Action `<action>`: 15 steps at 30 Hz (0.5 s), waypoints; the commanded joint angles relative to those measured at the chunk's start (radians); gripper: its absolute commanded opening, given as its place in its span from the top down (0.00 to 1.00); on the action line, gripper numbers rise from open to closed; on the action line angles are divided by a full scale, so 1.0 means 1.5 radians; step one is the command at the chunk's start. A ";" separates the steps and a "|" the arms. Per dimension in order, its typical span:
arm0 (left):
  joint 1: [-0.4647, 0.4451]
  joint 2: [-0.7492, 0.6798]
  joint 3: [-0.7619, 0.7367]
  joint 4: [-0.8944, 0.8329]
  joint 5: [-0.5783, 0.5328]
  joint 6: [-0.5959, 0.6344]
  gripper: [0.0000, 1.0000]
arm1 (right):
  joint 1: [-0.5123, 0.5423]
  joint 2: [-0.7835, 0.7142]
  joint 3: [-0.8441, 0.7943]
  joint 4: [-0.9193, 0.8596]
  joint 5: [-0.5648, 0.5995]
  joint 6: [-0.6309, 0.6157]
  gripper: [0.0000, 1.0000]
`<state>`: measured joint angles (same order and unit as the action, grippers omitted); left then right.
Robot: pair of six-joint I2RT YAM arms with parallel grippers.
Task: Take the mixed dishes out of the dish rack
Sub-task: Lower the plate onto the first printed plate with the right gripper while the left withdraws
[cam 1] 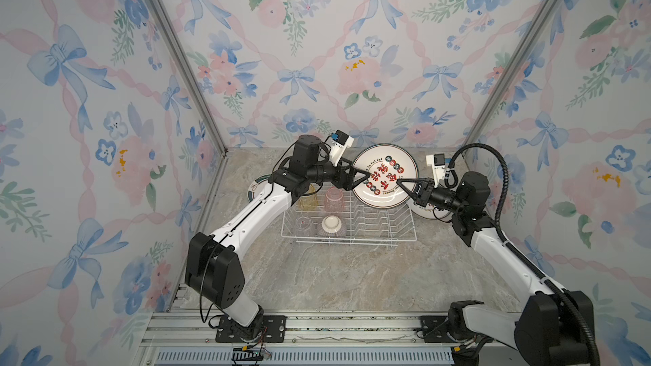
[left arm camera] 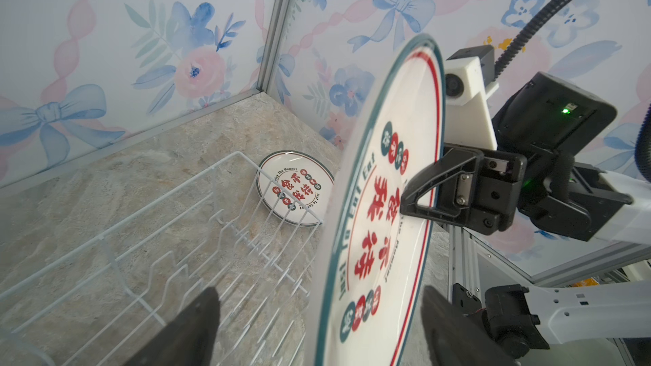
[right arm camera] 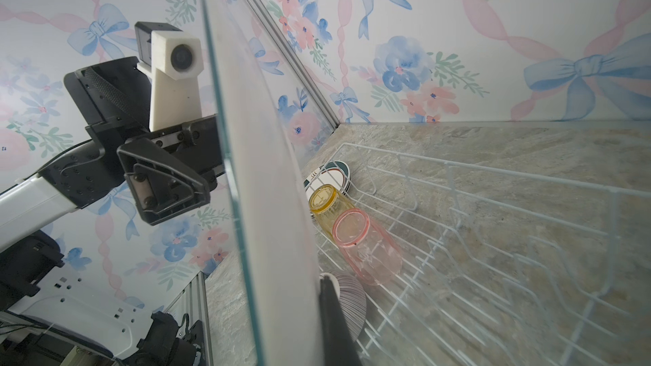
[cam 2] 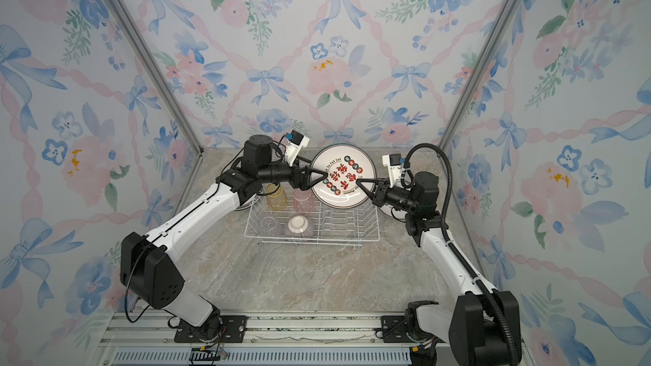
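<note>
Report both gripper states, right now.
Left gripper: open, its jaws either side of the round white red-lettered plate, not clamped.
Right gripper: shut on that plate's rim.

Plate [left arm camera: 373, 241] rim txt: "Just To Eat Eat".
</note>
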<state>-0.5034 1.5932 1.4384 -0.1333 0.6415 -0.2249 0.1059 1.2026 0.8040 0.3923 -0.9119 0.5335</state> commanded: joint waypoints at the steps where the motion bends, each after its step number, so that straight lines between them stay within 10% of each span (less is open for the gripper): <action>1: 0.006 -0.021 -0.015 0.008 -0.051 0.017 0.02 | -0.002 -0.002 0.055 0.007 0.006 0.016 1.00; 15: -0.014 -0.142 -0.162 0.036 -0.341 0.072 0.02 | -0.248 -0.034 0.091 -0.311 0.160 0.022 1.00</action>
<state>-0.5083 1.4128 1.2449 -0.1062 0.2623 -0.1520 -0.1978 1.1778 0.9512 -0.0048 -0.7113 0.5285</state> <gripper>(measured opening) 0.978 0.097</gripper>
